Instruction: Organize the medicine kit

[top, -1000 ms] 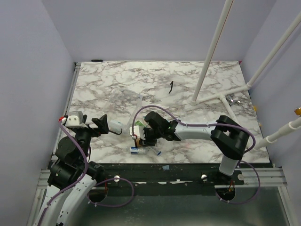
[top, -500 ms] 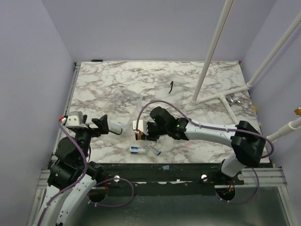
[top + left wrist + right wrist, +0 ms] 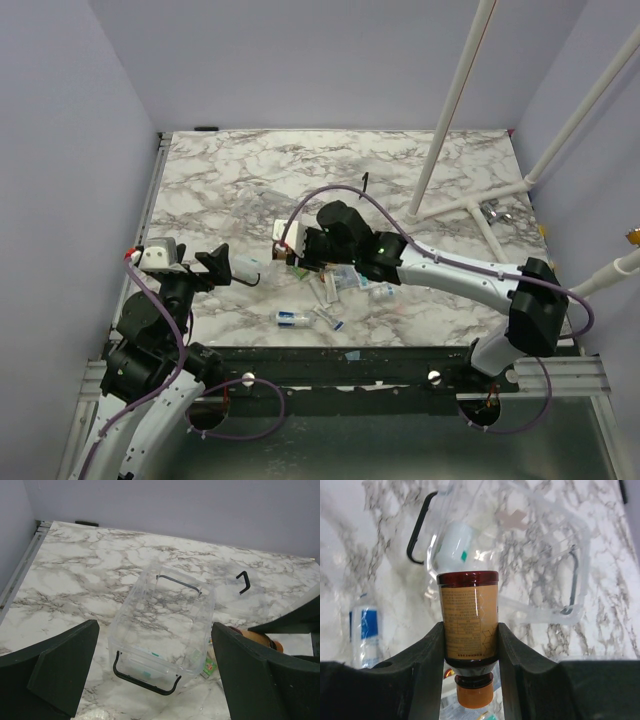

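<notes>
Fingers of the right gripper pinch an amber bottle across its labelled body. The jaws stand partway closed, with a pad on each side. The bottle's orange cap points back toward the wrist and its dark red end points forward, out of the grip.

Straight ahead of that dark end, and lower, lies the medicine kit. It is a clear box set on the marble table, with a white bottle already showing through its wall. In the right wrist view the kit's long axis runs crosswise, with one black handle at the left end and another at the right. The bottle therefore meets a long side, not an end. The clear plastic does not show whether the lid stands open.

A blue-labelled bottle lies loose on the table to the left of the jaws. More small packets sit under the right arm in the overhead view.

The left gripper is spread as wide as it goes and holds nothing. It looks down the length of the kit from a little way back. The right gripper is just beside the box and is the nearer of the two. I judge the drop-in to be its job: a short carry forward over the wall.
</notes>
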Available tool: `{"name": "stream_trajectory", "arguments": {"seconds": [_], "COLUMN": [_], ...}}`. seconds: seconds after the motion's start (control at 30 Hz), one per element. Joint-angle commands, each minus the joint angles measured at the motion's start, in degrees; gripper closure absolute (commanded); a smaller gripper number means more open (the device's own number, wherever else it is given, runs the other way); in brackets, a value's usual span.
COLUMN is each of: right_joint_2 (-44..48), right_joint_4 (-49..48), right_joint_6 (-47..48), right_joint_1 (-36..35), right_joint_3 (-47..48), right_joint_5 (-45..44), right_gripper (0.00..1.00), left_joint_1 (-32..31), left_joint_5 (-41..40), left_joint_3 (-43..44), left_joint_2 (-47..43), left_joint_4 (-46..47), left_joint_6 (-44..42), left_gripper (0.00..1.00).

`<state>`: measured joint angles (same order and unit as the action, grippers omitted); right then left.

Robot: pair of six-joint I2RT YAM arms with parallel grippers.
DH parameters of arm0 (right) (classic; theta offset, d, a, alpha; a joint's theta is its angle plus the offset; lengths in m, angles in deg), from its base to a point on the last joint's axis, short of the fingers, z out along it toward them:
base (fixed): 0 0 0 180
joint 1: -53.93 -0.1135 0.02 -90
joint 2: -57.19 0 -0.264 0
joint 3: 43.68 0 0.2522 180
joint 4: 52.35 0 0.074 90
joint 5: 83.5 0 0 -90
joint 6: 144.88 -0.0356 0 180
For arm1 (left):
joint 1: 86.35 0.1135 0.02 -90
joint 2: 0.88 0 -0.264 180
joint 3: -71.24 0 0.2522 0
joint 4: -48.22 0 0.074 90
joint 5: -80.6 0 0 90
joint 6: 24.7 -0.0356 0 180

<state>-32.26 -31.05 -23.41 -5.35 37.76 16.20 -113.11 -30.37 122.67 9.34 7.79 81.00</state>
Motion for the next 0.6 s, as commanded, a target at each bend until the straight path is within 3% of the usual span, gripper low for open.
{"name": "stream_trajectory", "arguments": {"seconds": [0.0, 0.57], "right_joint_2": [-4.13, -26.03], "right_joint_4": [-3.09, -3.08], "right_joint_6": [-3.57, -11.93], "right_joint_1": [-0.48, -0.46], "right_joint_3": [7.04, 30.48], "right_joint_5": [-3.27, -9.47], "right_gripper": [0.79, 0.79], "left_joint_1": [-0.40, -0.48], "left_joint_5": [0.45, 0.34], "left_joint_3": [-0.46, -0.47], "left_joint_2": [-0.59, -1.09], "left_joint_4": [0.67, 0.67], "left_joint_6": [-0.24, -0.24], "left_gripper": [0.02, 0.02]}}
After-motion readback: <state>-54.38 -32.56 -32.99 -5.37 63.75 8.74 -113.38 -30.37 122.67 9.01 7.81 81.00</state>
